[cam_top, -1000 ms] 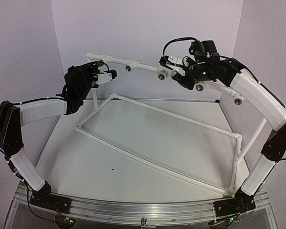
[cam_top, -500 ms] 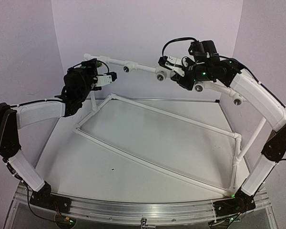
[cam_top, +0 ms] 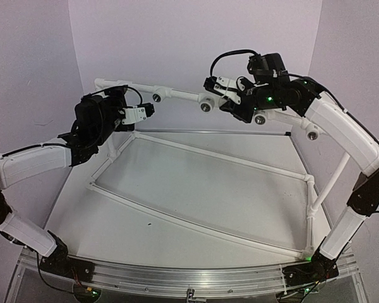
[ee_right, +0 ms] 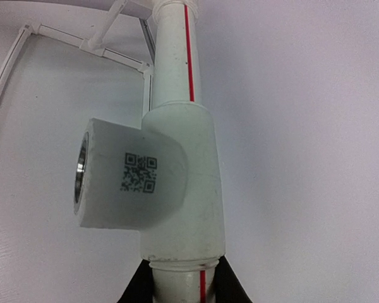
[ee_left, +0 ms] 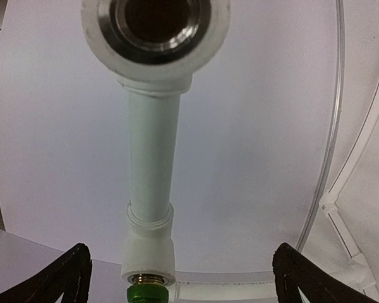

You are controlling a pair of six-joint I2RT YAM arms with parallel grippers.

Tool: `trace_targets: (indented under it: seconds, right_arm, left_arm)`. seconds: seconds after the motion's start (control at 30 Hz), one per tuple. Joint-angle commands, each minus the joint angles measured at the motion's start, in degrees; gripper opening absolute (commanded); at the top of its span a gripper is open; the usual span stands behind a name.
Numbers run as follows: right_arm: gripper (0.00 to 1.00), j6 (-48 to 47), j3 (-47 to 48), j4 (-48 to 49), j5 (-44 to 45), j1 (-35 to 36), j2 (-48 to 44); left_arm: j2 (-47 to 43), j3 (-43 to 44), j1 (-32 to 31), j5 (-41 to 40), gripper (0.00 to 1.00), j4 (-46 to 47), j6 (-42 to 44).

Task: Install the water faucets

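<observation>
Seated in a white plastic tee fitting (ee_left: 150,249), the small green plastic water faucet (ee_left: 150,294) is centred just ahead of the wide-open, empty left gripper (ee_left: 182,274), while the white plastic pipe (ee_right: 175,63) is clamped by the right gripper (ee_right: 184,285).

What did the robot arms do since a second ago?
The left pincer opened, let go of the green faucet in its fitting, and backed off leftward and nearer. The left end of the pipe frame swung the same way. The right pincer stayed shut on the white pipe.
</observation>
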Motion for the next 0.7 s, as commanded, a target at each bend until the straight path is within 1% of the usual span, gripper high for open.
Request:
trace_targets:
  seconds: [0.0,0.13,0.23,0.27,0.3,0.37,0.43,0.5,0.57,0.67]
  right_arm:
    - [0.0,7.8,1.0,-7.7,-2.9,1.5,0.7]
    - [0.0,9.9,1.9,-6.7,0.4,1.5,2.0]
    - [0.0,12.3,2.6,-5.6,3.4,1.5,3.0]
    - [0.0,13.0,2.7,-5.2,4.4,1.5,3.3]
    - [0.0,13.5,2.7,-4.7,5.2,1.5,3.5]
    - [0.0,14.3,2.4,-3.6,6.5,1.5,3.7]
    - [0.0,14.8,2.0,-2.6,7.5,1.4,3.9]
    - [0.0,15.3,1.9,-1.7,8.2,1.4,4.1]
    - [0.0,15.8,2.0,-1.0,8.8,1.3,4.4]
    - [0.0,16.8,2.7,-0.2,9.6,1.3,5.3]
  left_arm:
    - [-3.5,0.5,-2.8,-1.2,1.0,-2.6,-2.6]
    - [-4.9,2.1,-5.8,-1.6,1.0,-5.8,-5.2]
    - [-6.8,2.4,-7.6,-1.6,1.0,-8.3,-10.8]
    - [-7.8,2.7,-8.1,-1.6,1.0,-10.5,-14.8]
    - [-8.7,4.4,-8.3,-1.6,1.0,-14.0,-20.8]
    - [-9.5,9.3,-8.4,-1.9,1.0,-24.2,-32.6]
    - [-8.7,15.3,-8.4,-3.2,1.0,-32.2,-44.7]
    - [-7.6,19.0,-8.4,-2.6,1.0,-39.3,-55.2]
    - [-6.8,21.9,-8.4,-2.1,1.0,-44.5,-64.9]
    - [-6.9,25.3,-8.4,-2.3,1.0,-47.7,-79.7]
